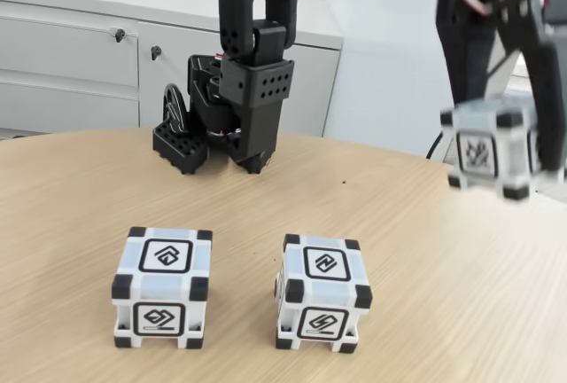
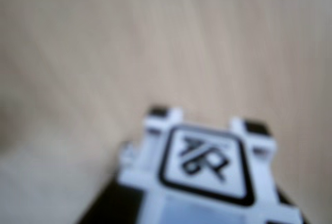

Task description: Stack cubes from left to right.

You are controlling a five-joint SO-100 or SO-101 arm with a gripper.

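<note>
Two white cubes with black corners stand side by side on the wooden table in the fixed view, one at the left [image 1: 162, 287] and one nearer the middle [image 1: 322, 293]. A third cube [image 1: 493, 152] hangs in the air at the right edge, well above the table and blurred. My black gripper [image 1: 501, 148] is shut on this cube, its fingers [image 1: 547, 108] coming down from above. The wrist view shows the held cube [image 2: 205, 175] close up at the bottom, with bare blurred tabletop beneath it.
The arm's black base [image 1: 239, 104] stands at the back middle of the round wooden table [image 1: 399, 223]. White cabinets with drawers [image 1: 80, 55] lie behind the table's curved far edge. Bare table lies to the right of the two resting cubes.
</note>
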